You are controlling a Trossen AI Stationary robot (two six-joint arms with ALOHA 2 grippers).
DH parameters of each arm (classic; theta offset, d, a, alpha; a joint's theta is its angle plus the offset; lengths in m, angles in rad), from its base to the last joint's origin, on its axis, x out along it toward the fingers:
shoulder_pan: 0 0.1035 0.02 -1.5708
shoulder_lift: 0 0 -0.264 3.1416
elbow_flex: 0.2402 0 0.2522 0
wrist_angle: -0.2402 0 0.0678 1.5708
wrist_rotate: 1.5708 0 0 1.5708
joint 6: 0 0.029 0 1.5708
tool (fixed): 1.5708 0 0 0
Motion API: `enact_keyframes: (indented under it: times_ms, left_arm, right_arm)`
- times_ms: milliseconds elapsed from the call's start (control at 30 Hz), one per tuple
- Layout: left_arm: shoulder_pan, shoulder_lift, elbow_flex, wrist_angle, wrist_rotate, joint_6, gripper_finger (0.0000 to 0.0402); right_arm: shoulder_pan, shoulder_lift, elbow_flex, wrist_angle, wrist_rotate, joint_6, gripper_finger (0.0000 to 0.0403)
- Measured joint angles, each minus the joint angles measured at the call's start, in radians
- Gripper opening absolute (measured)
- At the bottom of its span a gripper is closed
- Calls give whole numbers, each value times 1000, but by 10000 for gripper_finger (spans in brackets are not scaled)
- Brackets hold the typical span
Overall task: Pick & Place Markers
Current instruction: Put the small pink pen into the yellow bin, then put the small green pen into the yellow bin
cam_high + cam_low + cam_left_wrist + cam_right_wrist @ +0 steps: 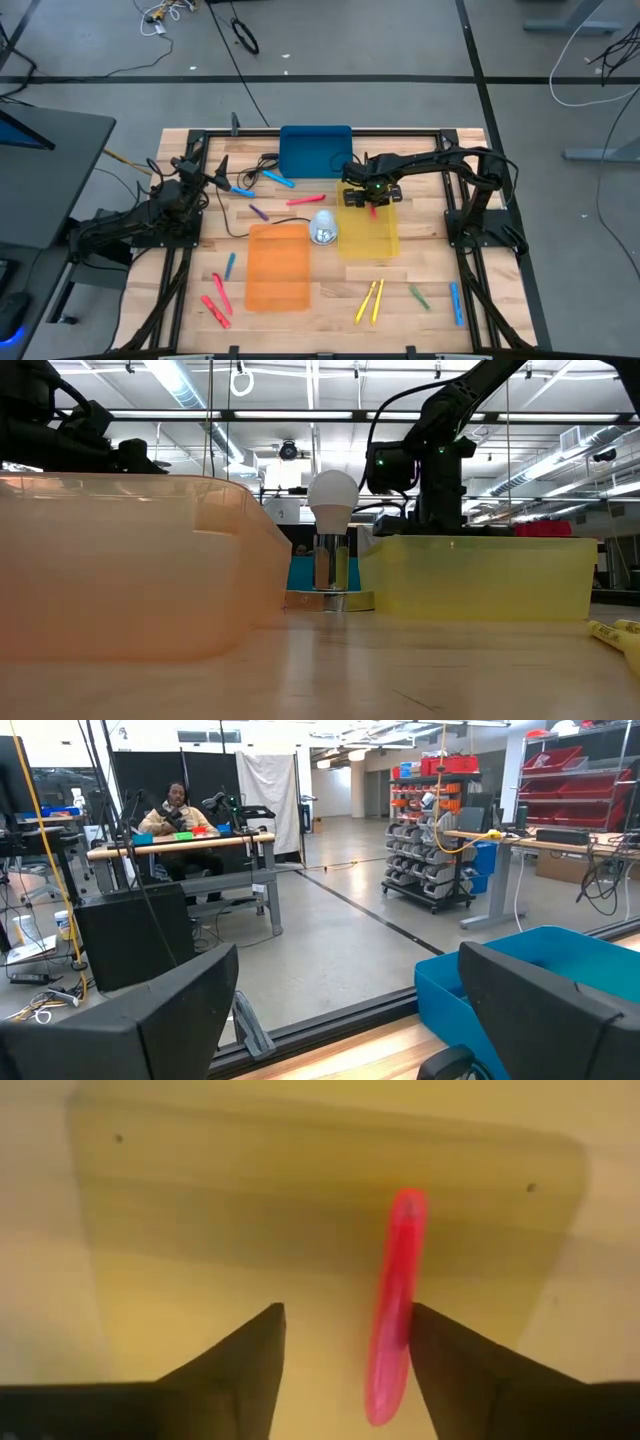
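Observation:
My right gripper [372,200] hangs open over the far end of the yellow tray [385,245], fingers pointing down. In the right wrist view a blurred red marker [392,1310] stands lengthwise along the inner edge of one finger [450,1365], above the tray floor [200,1230]. My left gripper [222,171] waits open near the table's far left, level, its fingers wide apart [347,960]. Other markers lie flat on the wood: light blue [279,179], red [305,200], purple [258,212], two yellow [371,300], green [418,296], and reds [216,303] at the near left. My right gripper is open around the red marker [400,1260]. The marker runs beside one finger's inner edge, but its blur keeps me from telling whether it touches that finger. The other finger [240,1365] stands well apart from it.
An orange tray [277,268] sits left of the yellow one, a blue tray [315,150] at the far edge. A white bulb on a shiny base [323,229] stands between the orange and yellow trays. Black frame rails border the table. A person sits at a desk [178,815] across the room.

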Motion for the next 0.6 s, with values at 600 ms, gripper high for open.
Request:
enact_keyframes:
  times_ms: [600]
  left_arm:
    - [0,0,0,0,0,0,383]
  right_arm:
    - [6,-82,1,-21,48,-32,204]
